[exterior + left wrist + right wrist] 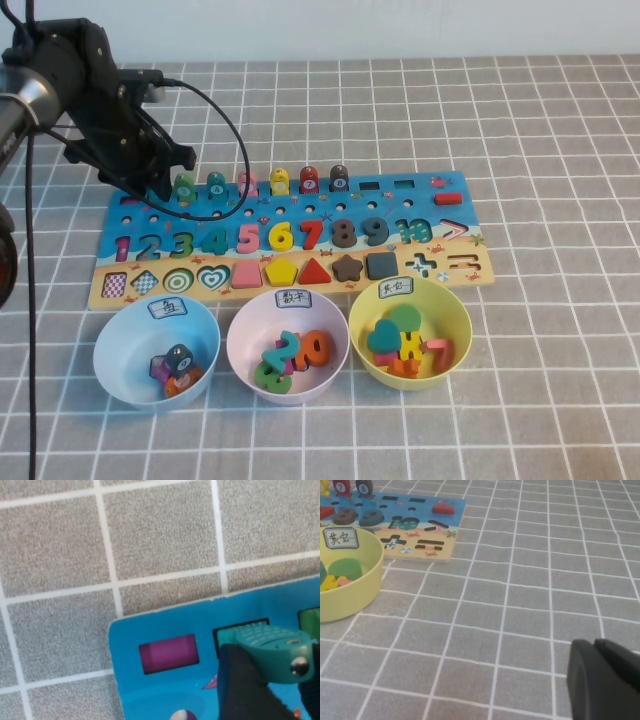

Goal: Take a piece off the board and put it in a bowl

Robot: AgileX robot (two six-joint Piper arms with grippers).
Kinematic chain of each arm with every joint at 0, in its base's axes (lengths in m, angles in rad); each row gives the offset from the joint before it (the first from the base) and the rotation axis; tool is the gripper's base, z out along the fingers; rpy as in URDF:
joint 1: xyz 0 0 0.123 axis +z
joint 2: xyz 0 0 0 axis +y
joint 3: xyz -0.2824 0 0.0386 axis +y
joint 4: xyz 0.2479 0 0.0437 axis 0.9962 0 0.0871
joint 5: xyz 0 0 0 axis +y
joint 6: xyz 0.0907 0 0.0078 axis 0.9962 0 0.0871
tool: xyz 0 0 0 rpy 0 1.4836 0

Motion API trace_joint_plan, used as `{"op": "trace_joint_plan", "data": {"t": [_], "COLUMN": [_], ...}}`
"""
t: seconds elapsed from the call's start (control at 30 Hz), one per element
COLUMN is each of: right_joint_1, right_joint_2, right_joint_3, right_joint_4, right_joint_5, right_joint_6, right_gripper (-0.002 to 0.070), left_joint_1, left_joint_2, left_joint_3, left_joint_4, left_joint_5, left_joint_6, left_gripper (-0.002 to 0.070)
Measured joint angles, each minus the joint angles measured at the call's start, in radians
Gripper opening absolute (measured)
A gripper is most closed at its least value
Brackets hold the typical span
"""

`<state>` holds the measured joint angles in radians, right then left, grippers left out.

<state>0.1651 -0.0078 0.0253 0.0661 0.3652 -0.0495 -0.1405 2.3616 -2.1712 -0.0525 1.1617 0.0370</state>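
The left tool (172, 188) clasps the small teal fish-shaped wooden peg (272, 650) at the long blue wooden puzzle board's (420, 215) far-left corner, beside a green fish peg (216, 184). The pale blue plastic bowl (120, 345) holds pegs. The right tool (605, 680) sits apart with its fingers together.

Glossy printed board (300, 215), matt woven-look tablecloth (540, 150).
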Motion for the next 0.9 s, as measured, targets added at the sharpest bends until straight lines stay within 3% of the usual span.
{"op": "trace_joint_plan", "data": {"t": [0.17, 0.9], "right_joint_1": [0.000, 0.000], "right_joint_2": [0.000, 0.000], "right_joint_3": [0.000, 0.000], "right_joint_4": [0.000, 0.000], "right_joint_5": [0.000, 0.000], "right_joint_6": [0.000, 0.000], "right_gripper": [-0.0017, -0.0017], "left_joint_1": [0.000, 0.000], "left_joint_2": [0.000, 0.000], "left_joint_3": [0.000, 0.000], "left_joint_4": [0.002, 0.021], "left_joint_5": [0.002, 0.014], "left_joint_6": [0.000, 0.000], "left_gripper": [0.0208, 0.0206]}}
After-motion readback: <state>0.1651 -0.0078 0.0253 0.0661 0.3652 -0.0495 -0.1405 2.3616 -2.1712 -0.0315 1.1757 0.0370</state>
